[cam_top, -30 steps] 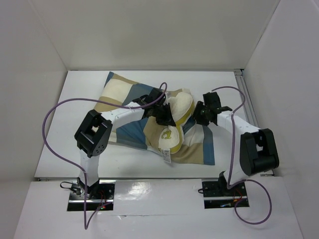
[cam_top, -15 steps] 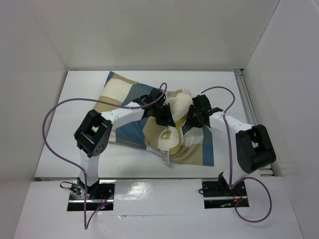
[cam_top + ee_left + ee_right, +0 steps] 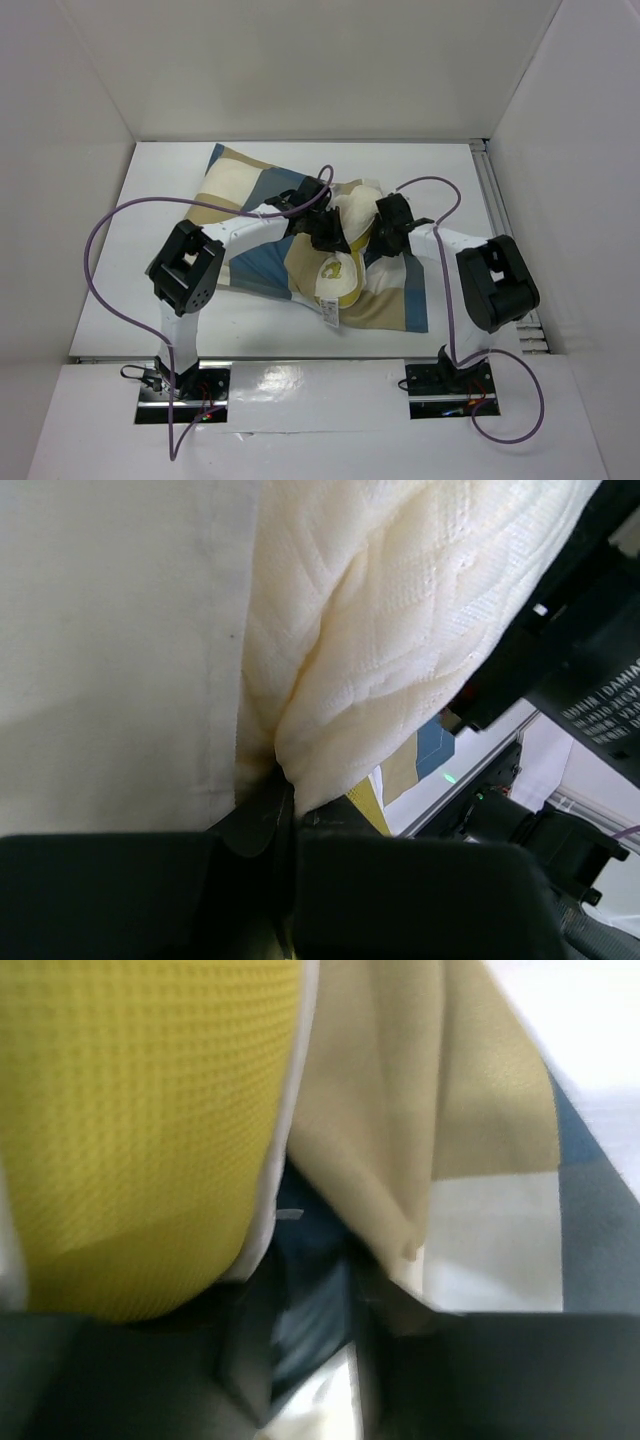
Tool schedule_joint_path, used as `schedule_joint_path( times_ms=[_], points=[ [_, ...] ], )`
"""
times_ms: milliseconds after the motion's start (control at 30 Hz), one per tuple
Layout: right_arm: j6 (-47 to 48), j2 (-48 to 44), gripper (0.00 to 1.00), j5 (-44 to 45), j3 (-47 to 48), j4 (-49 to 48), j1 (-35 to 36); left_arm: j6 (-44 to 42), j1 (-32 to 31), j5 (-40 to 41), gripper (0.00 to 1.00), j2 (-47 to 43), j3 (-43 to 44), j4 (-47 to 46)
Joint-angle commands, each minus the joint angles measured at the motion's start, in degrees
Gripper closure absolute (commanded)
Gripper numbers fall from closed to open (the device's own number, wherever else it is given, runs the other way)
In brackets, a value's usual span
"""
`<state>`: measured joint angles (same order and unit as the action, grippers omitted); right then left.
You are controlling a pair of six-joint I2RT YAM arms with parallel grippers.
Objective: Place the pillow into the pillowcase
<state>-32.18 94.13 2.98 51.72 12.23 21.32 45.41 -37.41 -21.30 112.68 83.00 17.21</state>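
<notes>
Pinches a quilted fold at the pillow's (image 3: 364, 209) left side with the left pincer (image 3: 329, 234). Lies bunched amid the pillowcase (image 3: 258, 266) on the tabletop (image 3: 450, 170). Holds the right pincer (image 3: 384, 238) at the pillow's right side, slightly open, whether closing impossible to tell.

The pillow (image 3: 362, 207) is cream with a quilted weave, a yellow mesh side band and a yellow emblem. The pillowcase (image 3: 262, 265) shows large blue, tan and white checked blocks. The table (image 3: 150, 180) is white.
</notes>
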Motion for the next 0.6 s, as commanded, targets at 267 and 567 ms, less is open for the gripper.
schedule_joint_path(
  times_ms=[267, 567],
  points=[
    [-2.6, -8.3, 1.00, 7.7, -2.0, -4.3, -9.3, -8.0, 0.8, 9.3, 1.00, 1.1, 0.4, 24.2],
    [-10.8, -13.1, 1.00, -5.8, -5.3, -13.8, -23.3, -11.3, 0.1, 14.9, 1.00, -4.1, -10.8, 23.7]
  ],
)
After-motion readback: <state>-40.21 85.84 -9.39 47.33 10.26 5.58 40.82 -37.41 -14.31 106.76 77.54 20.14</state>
